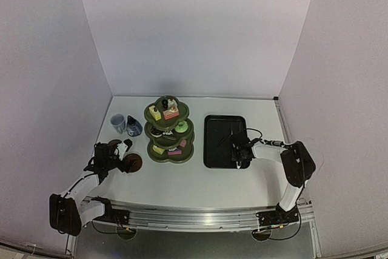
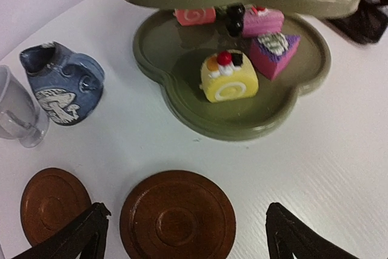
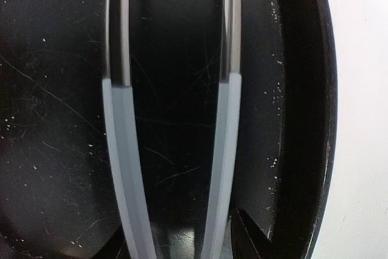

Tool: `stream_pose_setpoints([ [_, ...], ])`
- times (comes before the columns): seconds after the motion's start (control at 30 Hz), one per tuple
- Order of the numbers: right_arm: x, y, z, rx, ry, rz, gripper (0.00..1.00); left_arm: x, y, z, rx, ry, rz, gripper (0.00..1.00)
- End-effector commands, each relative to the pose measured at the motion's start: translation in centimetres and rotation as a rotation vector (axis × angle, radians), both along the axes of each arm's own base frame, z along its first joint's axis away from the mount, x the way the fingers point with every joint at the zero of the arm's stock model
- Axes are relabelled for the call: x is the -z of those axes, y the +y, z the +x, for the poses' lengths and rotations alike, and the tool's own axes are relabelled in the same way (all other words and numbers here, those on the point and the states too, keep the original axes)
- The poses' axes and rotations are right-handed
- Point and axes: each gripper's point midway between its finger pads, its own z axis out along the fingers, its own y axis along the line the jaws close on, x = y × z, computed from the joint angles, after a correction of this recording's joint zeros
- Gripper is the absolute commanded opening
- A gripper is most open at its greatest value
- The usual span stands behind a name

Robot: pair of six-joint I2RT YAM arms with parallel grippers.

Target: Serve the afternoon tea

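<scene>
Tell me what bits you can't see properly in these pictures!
Cup: left wrist view, cut off by the left edge.
Stand: left wrist view, upper tiers cut off by the top edge.
Cakes: top view, too small to count.
Right gripper: tiny from above; its wrist view shows the tongs held between its fingers.

top: high overview | left wrist: low, near stand (image 2: 182, 50) | right wrist: close above tray (image 3: 298, 89)

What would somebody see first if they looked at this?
The olive-green three-tier stand in the middle of the table, loaded with little cakes, like the yellow roll cake on its bottom tier. Left of it sit a dark-blue pot and two brown saucers; right of it lies a black tray.
</scene>
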Motion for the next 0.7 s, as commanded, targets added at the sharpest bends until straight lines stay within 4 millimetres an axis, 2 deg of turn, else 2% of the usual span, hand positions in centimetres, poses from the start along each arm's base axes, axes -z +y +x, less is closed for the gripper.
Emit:
stream_pose_setpoints([
  [0.0, -2.6, 0.1, 1.1, -0.008, -0.058, -0.023, 0.68, 0.9, -1.6, -2.2, 0.187, 0.134, 0.024, 0.96],
  [0.13, -5.8, 0.6, 2.2, -0.029, -0.133, -0.008, 0.78, 1.7, -1.5, -2.0, 0.235, 0.215, 0.085, 0.94],
  [0.23, -8.8, 0.7, 3.0, -0.017, -0.204, 0.018, 0.79, 3.0, -0.5, -1.7, 0.198, 0.338, 0.141, 0.87],
  [0.4, -13.9, 1.0, 3.4, -0.007, -0.309, 0.085, 0.79, 4.6, -0.6, -1.8, 0.131, 0.568, 0.187, 0.77],
  [0.53, -16.1, 0.5, 3.0, -0.004, -0.363, 0.093, 0.79, 5.9, -1.5, -2.0, 0.172, 0.551, 0.312, 0.75],
  [0.67, -17.3, 0.3, 2.6, -0.020, -0.388, 0.105, 0.78, 6.2, -2.0, -0.1, 0.150, 0.518, 0.333, 0.74],
])
